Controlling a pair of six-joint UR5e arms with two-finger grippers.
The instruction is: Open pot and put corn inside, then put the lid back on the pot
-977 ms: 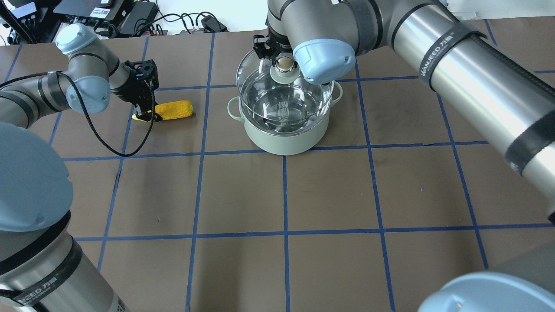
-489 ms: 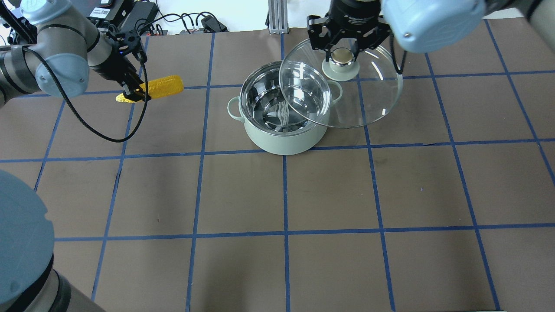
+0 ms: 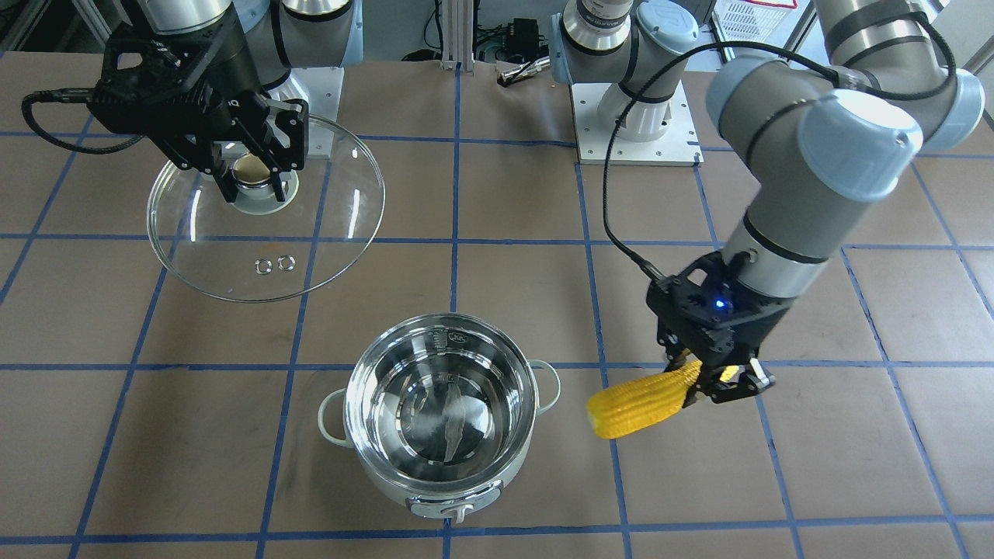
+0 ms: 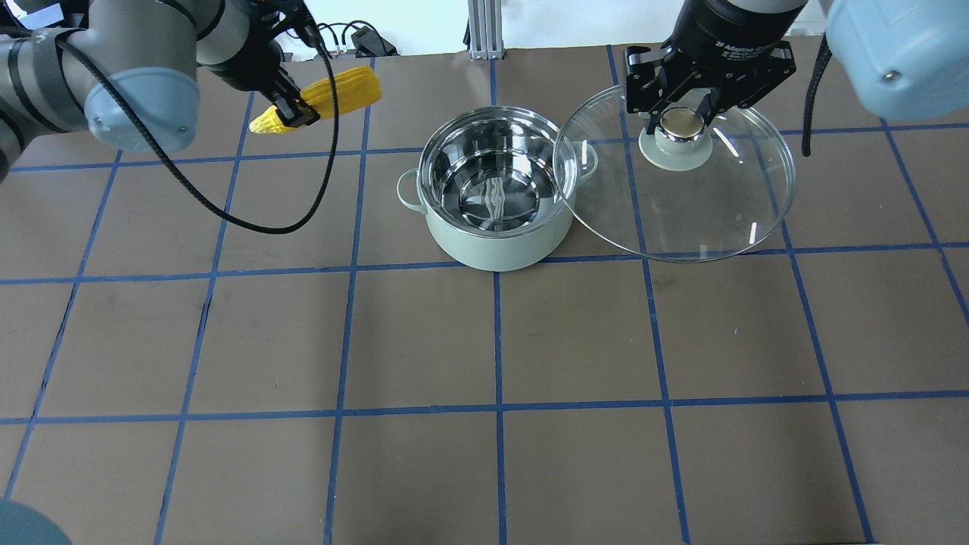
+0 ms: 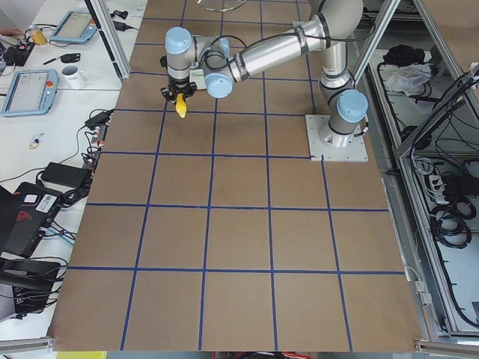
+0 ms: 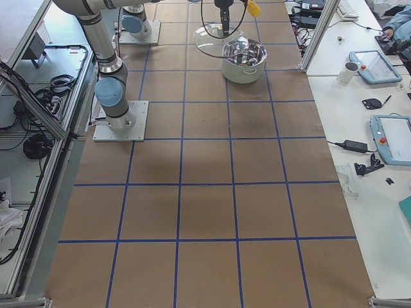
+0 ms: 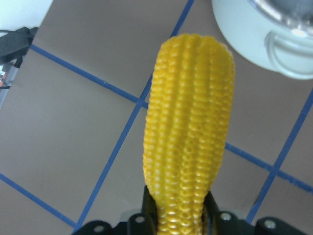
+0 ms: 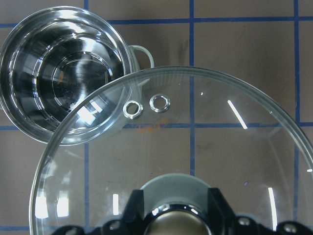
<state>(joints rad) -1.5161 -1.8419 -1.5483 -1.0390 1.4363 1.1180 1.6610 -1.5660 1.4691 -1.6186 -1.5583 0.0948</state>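
The pale grey-green pot stands open on the table, its steel inside empty; it also shows in the front view. My left gripper is shut on the tapered end of the yellow corn and holds it in the air to the pot's left, also in the front view and the left wrist view. My right gripper is shut on the beige knob of the glass lid, held in the air right of the pot. The lid also shows in the front view and the right wrist view.
The table is brown with blue tape grid lines. Cables and power bricks lie past the far edge. The arms' base plates sit at the robot's side of the table.
My left gripper has lifted the corn off the table and carried it up and toward the pot. My right gripper has raised the lid and moved it right, clear of the pot's opening.
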